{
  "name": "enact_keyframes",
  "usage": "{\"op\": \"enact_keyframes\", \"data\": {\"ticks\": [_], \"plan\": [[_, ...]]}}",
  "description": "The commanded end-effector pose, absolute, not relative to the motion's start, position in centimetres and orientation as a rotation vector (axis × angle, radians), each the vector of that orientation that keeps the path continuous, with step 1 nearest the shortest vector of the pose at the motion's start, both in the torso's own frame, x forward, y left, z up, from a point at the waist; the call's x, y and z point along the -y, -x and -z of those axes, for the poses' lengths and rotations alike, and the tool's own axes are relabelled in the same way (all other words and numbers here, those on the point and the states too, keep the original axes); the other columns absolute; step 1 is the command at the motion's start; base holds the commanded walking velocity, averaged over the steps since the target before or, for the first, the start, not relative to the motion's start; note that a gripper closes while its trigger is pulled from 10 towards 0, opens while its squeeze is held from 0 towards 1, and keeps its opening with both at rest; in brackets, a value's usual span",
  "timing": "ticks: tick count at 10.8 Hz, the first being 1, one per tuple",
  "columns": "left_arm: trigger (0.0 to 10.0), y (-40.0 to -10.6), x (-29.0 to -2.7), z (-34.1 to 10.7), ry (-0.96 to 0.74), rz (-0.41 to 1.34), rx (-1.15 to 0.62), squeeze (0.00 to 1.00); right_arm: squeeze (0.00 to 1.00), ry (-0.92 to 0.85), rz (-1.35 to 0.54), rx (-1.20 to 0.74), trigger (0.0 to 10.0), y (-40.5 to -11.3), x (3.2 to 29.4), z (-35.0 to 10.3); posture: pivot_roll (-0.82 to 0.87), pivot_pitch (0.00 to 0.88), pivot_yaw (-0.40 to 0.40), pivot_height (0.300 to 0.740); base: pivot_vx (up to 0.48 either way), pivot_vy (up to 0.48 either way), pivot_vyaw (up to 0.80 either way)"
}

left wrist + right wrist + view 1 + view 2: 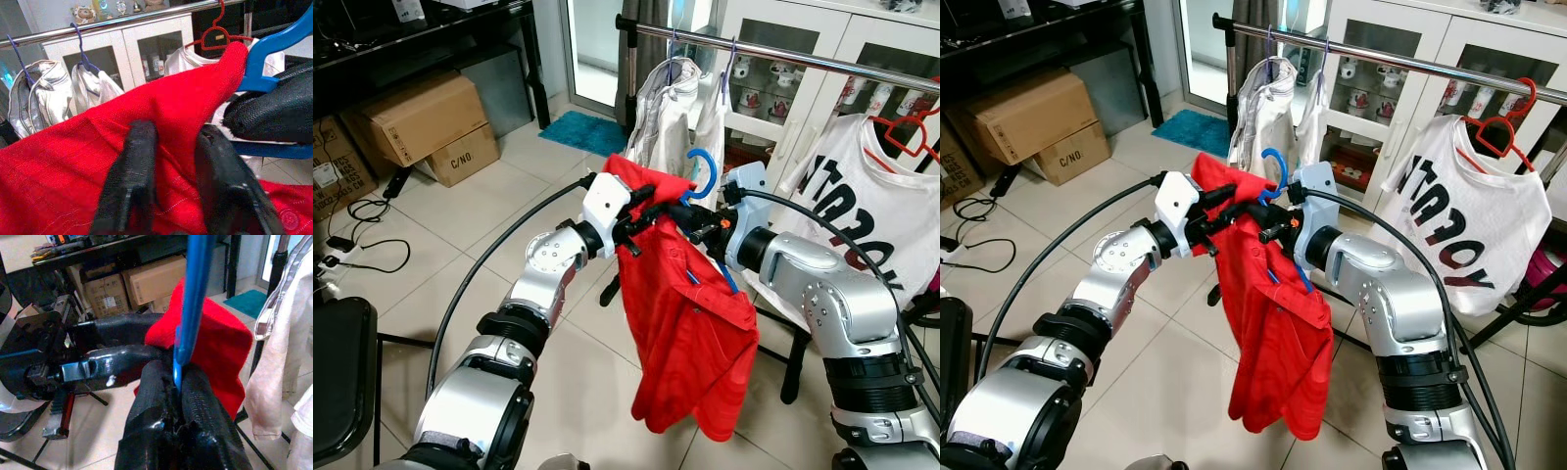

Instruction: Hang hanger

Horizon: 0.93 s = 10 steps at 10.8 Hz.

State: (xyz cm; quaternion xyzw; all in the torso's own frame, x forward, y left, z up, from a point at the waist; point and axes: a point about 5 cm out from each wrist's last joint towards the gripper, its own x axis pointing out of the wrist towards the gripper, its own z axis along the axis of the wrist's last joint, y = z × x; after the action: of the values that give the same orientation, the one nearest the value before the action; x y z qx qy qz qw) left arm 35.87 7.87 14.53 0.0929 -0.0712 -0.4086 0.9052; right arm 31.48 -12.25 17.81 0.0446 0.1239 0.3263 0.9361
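Your right gripper pinches the blue hanger tight. Your left gripper is open at the red shirt draped on it, just below the metal rail.

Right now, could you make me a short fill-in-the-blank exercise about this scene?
1. The right claw is shut on a hanger whose color is ____.
2. The left claw is open around a shirt whose color is ____.
3. The white printed T-shirt hangs on a hanger that is ____.
4. The metal rail stands in front of a white ____.

Missing words: blue; red; red; cabinet
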Motion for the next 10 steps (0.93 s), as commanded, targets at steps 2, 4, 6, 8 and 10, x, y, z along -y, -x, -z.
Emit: {"op": "enact_keyframes", "data": {"ticks": [2, 4, 6, 8, 10], "plan": [[0.0, -36.2, -7.7, -15.3, -0.171, 0.849, 0.166, 0.00, 0.00, -0.085, -0.704, -0.186, 10.0, -31.6, 11.7, -19.4, -0.17, 0.000, 0.014, 0.740, 0.000, 0.000, 0.00], [0.0, -36.2, -7.7, -15.4, -0.156, 0.849, 0.178, 0.00, 0.00, -0.085, -0.705, -0.188, 10.0, -31.6, 11.8, -19.3, -0.17, 0.000, 0.012, 0.740, 0.000, 0.000, 0.00], [0.0, -36.3, -7.9, -15.4, -0.132, 0.820, 0.185, 0.00, 0.00, -0.082, -0.704, -0.190, 10.0, -31.6, 11.7, -19.3, -0.17, 0.000, 0.011, 0.740, 0.000, 0.000, 0.00], [0.0, -36.8, -8.8, -15.4, -0.034, 0.704, 0.176, 0.00, 0.00, -0.069, -0.692, -0.212, 10.0, -31.4, 11.8, -18.7, -0.17, 0.000, 0.012, 0.740, 0.000, 0.000, 0.00], [0.0, -37.1, -9.7, -15.2, 0.048, 0.602, 0.150, 0.00, 0.00, -0.027, -0.608, -0.348, 10.0, -30.4, 12.8, -15.6, -0.17, 0.000, 0.009, 0.740, 0.000, 0.000, 0.00]]}}
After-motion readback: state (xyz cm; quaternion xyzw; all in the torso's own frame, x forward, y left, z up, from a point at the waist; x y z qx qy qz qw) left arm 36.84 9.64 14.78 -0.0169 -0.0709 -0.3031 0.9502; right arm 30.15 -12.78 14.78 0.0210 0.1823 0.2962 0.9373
